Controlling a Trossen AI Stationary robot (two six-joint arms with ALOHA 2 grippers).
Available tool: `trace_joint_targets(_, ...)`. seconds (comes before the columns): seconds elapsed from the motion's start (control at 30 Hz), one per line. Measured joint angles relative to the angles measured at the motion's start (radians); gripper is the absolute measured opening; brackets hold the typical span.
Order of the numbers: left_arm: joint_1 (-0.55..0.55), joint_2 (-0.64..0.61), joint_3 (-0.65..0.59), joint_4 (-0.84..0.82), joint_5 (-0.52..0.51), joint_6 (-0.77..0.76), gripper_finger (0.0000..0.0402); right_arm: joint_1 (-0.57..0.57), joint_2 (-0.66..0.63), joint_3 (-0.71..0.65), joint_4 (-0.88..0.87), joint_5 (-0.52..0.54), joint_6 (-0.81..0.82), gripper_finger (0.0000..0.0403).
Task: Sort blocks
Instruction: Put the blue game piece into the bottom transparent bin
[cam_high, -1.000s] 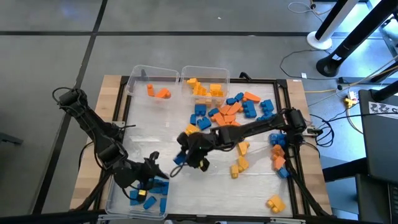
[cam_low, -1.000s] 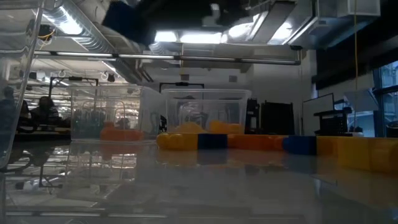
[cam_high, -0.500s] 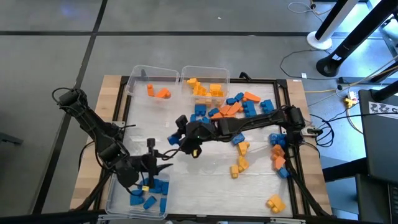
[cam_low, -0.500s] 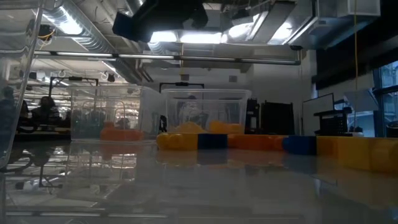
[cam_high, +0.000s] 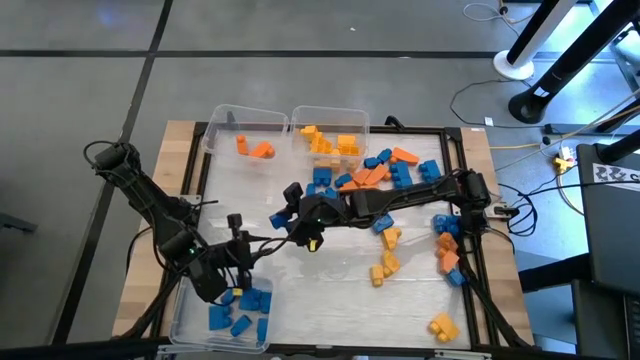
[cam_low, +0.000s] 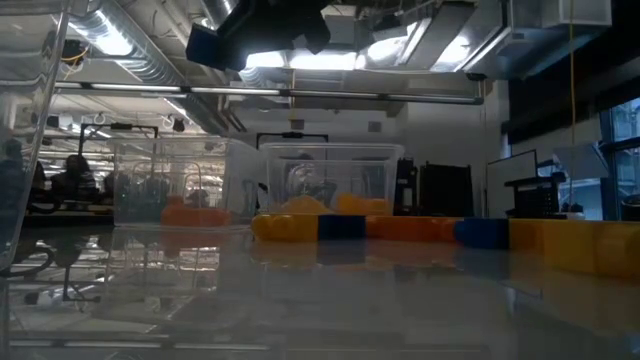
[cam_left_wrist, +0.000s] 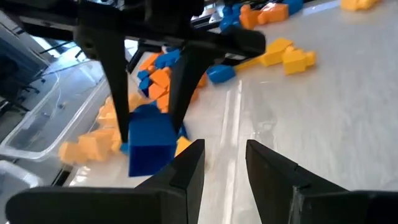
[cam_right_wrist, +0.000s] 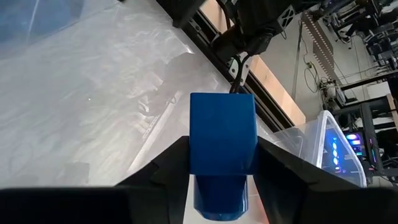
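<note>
Right claw (cam_high: 291, 207) lifted leftward, gripping a blue block (cam_right_wrist: 222, 134); left claw (cam_high: 240, 248), parted and empty, moved level from over the near-left bin (cam_high: 185, 315). Handover or drop likely next.

Your worktop (cam_high: 240, 195): wood edges, pale glossy surface inside a black frame. On it, two clear bins beyond the right gripper (cam_high: 283, 207): one (cam_high: 222, 128) with orange blocks (cam_high: 256, 148), one (cam_high: 357, 122) with yellow-orange blocks (cam_high: 330, 141). A third bin (cam_high: 190, 322), just under the left gripper (cam_high: 238, 241), holds blue blocks (cam_high: 240, 308). Loose mixed blocks (cam_high: 385, 172) lie behind and to the side of the right gripper.
</note>
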Motion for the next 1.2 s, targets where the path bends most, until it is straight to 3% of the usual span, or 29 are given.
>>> trace_joint_targets(0.17,0.014,0.000,0.000,-0.063,0.000,-0.050,0.0107,0.000,0.000,0.000,0.000,-0.011,0.000,0.0156)
trace_joint_targets(0.43,0.004,-0.014,0.000,-0.146,0.001,-0.067,0.0107,0.013,0.000,0.000,0.053,-0.212,0.023,0.0158)
trace_joint_targets(0.77,0.002,-0.120,0.000,-0.287,-0.005,-0.132,0.0107,0.128,0.012,0.000,0.224,-0.238,0.027,0.0158)
trace_joint_targets(1.2,0.002,-0.178,0.000,-0.280,-0.004,-0.132,0.0107,0.225,0.163,0.000,0.486,-0.238,-0.026,0.0159)
